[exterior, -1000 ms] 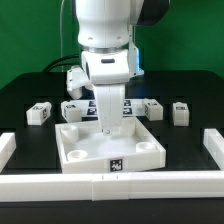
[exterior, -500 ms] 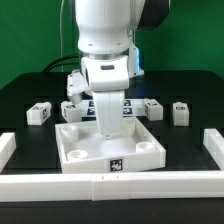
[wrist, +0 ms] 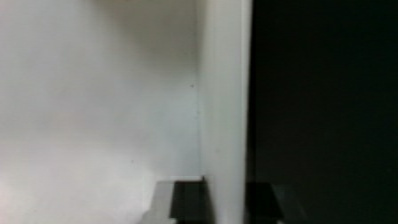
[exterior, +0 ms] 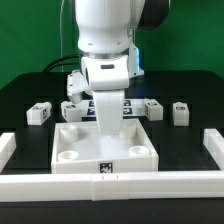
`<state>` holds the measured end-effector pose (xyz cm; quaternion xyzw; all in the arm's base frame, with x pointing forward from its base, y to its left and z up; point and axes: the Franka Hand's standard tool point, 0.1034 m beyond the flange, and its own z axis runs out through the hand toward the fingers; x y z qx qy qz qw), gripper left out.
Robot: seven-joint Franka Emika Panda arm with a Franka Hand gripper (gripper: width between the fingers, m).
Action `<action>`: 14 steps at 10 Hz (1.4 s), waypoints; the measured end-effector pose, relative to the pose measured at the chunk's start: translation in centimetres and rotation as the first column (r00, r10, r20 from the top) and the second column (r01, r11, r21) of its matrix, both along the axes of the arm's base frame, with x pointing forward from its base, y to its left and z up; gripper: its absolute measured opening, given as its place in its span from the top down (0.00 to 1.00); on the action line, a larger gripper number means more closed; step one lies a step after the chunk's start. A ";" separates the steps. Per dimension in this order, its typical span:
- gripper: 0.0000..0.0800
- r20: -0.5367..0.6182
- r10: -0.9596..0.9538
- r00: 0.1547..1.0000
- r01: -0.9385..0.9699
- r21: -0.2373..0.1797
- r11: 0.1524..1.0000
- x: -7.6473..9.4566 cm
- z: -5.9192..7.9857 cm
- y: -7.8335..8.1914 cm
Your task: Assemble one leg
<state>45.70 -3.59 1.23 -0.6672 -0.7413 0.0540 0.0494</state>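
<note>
Pincer [exterior: 108,128]: lowered straight onto the white panel [exterior: 75,138], its tips at the panel's back middle. From here the fingers read as one white column, but they are closed on the panel's back edge.
White panel: lies flat on the black table [exterior: 30,140], with round recesses showing in its front corners and a small square tag on its front edge.
Outer left leg [exterior: 38,113]: on the table behind the panel, well off to the exterior view's left.
Inner left leg [exterior: 72,109]: just behind the panel's back left corner, partly covered by the arm.
Inner right leg [exterior: 155,108]: just behind the panel's back right corner.
Outer right leg [exterior: 181,112]: further out beyond that one, apart from the panel.
Marker board [exterior: 130,103]: flat on the table behind the panel, mostly hidden by the arm.
White rail [exterior: 160,183]: runs along the table in front of the panel, with short pieces at either side.
Wrist view: a plain white surface against blackness, too close to tell what it is.
</note>
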 end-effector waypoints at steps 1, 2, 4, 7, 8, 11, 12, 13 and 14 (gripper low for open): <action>0.91 0.000 0.000 1.000 0.000 0.000 1.000 0.0 0.0 0.0; 0.91 0.001 0.000 1.000 0.000 0.000 1.000 0.0 0.0 0.0; 0.91 0.003 0.000 1.000 0.000 0.000 1.000 0.1 0.0 0.0; 0.91 0.010 -0.079 0.997 0.079 -0.005 0.997 0.3 -0.1 2.5; 0.91 0.016 -0.096 0.995 0.096 -0.003 0.995 0.7 -0.1 3.9; 0.91 0.044 -0.092 0.995 0.091 0.019 0.996 1.7 -0.1 7.1; 0.91 0.049 -0.102 0.994 0.101 0.022 0.995 2.0 -0.1 8.6; 0.91 0.055 -0.113 0.992 0.111 0.024 0.993 2.5 -0.1 9.7; 0.91 0.057 -0.128 0.990 0.127 0.023 0.992 3.1 -0.1 10.7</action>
